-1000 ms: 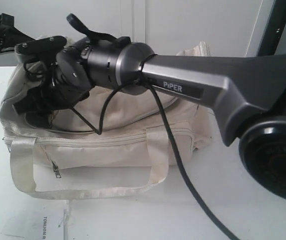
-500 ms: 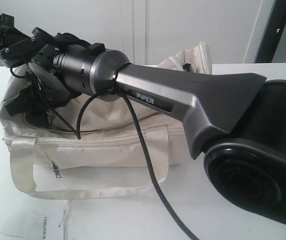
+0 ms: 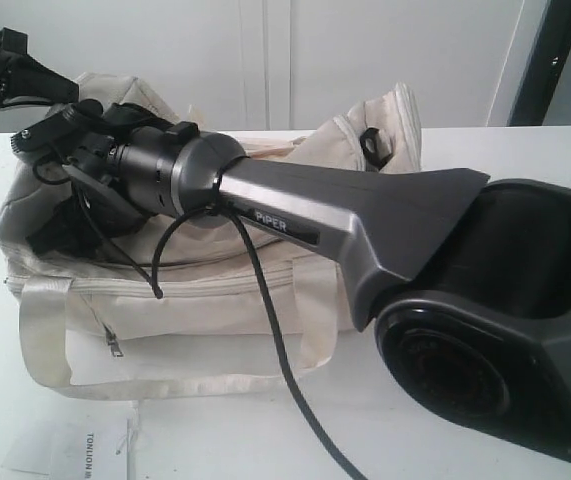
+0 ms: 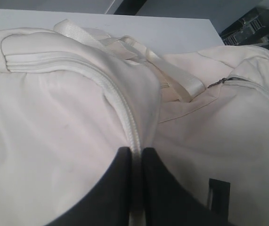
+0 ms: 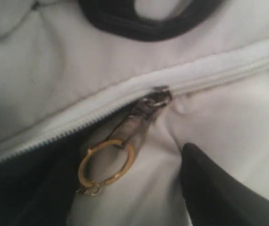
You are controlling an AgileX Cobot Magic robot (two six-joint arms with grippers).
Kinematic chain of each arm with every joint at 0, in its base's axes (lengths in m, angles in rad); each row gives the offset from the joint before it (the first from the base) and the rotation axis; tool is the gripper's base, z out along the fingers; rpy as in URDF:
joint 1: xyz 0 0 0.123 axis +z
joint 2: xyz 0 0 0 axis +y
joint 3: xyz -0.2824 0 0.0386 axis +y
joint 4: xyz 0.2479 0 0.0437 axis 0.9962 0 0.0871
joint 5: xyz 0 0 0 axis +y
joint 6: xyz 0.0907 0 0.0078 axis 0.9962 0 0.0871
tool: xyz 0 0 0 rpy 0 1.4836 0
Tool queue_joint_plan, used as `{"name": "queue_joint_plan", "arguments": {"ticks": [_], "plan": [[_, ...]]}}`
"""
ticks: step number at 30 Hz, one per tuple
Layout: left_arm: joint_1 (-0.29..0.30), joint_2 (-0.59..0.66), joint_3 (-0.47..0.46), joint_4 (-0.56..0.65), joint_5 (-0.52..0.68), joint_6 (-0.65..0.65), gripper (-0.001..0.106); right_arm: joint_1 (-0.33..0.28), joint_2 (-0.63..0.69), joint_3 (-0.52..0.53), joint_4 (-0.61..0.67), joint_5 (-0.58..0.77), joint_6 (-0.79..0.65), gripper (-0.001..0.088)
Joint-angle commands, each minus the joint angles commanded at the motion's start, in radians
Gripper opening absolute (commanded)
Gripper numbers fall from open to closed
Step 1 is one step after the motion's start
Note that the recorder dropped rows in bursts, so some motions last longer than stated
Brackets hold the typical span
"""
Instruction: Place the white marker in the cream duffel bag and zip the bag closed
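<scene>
The cream duffel bag lies on the white table. My right arm reaches across it to its left end. In the right wrist view my right gripper is open just over the top zip. The zip slider and its gold ring pull lie between the jaws, and one black finger rests on the fabric. Beyond the slider on the ring's side the zip gapes dark. My left gripper is shut on the bag's zip seam. The white marker is out of view.
A webbing handle and the zipped front pocket face the camera. A black strap ring shows at the bag's right end. A printed paper lies on the table in front. The right arm's black cable hangs over the bag.
My right arm has swung left and lower, carrying its wrist toward the bag's left end. The bag has stayed put.
</scene>
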Motion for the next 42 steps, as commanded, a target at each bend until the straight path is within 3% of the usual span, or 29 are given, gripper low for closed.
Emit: {"name": "queue_joint_plan", "arguments": {"ticks": [2, 6, 16, 39, 42], "plan": [[0.0, 0.0, 0.0, 0.0, 0.0, 0.0, 0.0, 0.0, 0.0, 0.0, -0.043, 0.017, 0.028, 0.0439], [0.0, 0.0, 0.0, 0.0, 0.0, 0.002, 0.0, 0.0, -0.009, 0.0, -0.045, 0.062, 0.026, 0.0002], [0.0, 0.0, 0.0, 0.0, 0.0, 0.002, 0.0, 0.0, -0.11, 0.0, 0.126, 0.078, -0.178, 0.0], [0.0, 0.0, 0.0, 0.0, -0.002, -0.001, 0.0, 0.0, -0.113, 0.0, 0.286, 0.197, -0.377, 0.0], [0.0, 0.0, 0.0, 0.0, -0.021, -0.004, 0.0, 0.002, -0.115, 0.0, 0.368, 0.2, -0.489, 0.0]]}}
